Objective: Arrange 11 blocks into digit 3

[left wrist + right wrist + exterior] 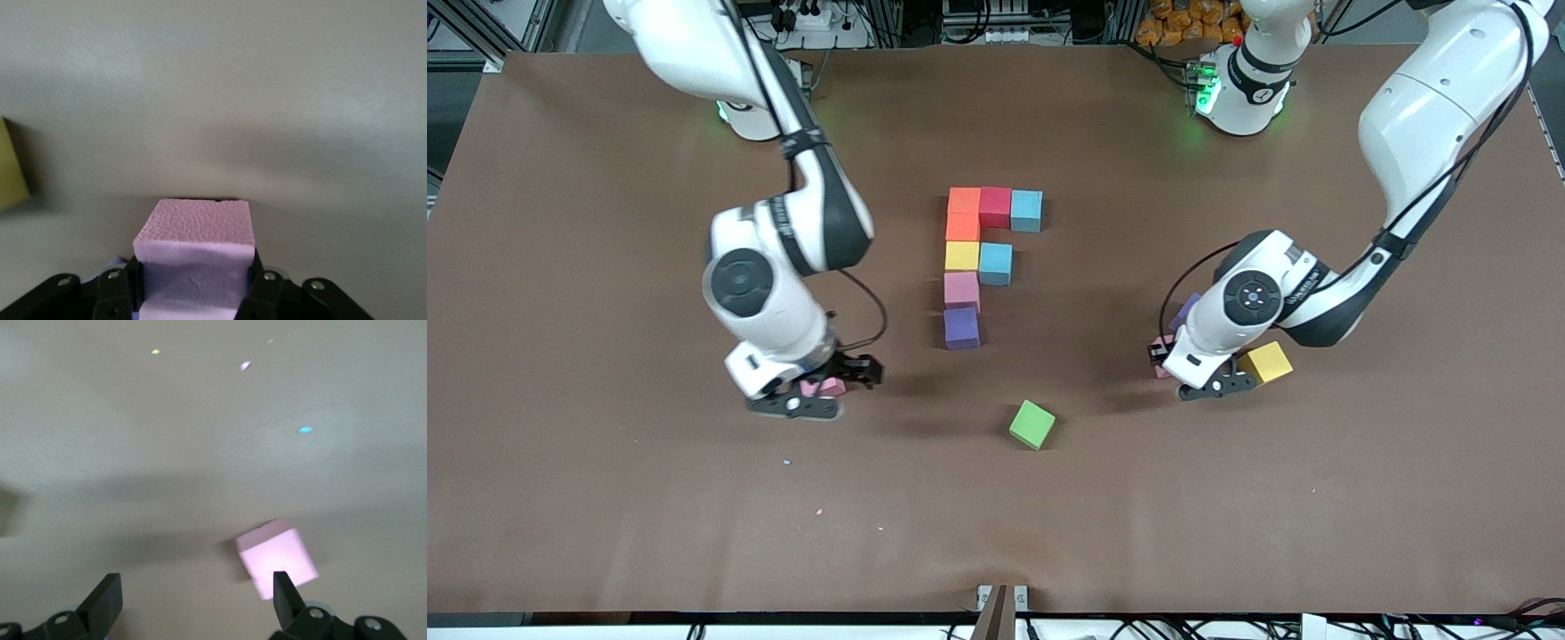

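Note:
Eight blocks lie together mid-table: orange (964, 201), red (996, 206) and light blue (1026, 211) in a row, then orange (962, 228), yellow (962, 256), pink (961, 290) and purple (961, 327) in a column, with a light blue one (995, 263) beside the yellow. My left gripper (1184, 367) (195, 267) is shut on a pink block (197, 247) (1161, 356), low at the table. My right gripper (824, 391) (193, 583) stands open high over another pink block (827, 386) (277, 557), which sits close to one finger.
A yellow block (1265, 363) (10, 170) and a purple block (1184, 311) lie right beside the left hand. A green cube (1032, 424) sits alone, nearer the front camera than the purple block of the column. Small crumbs (305, 430) dot the brown table.

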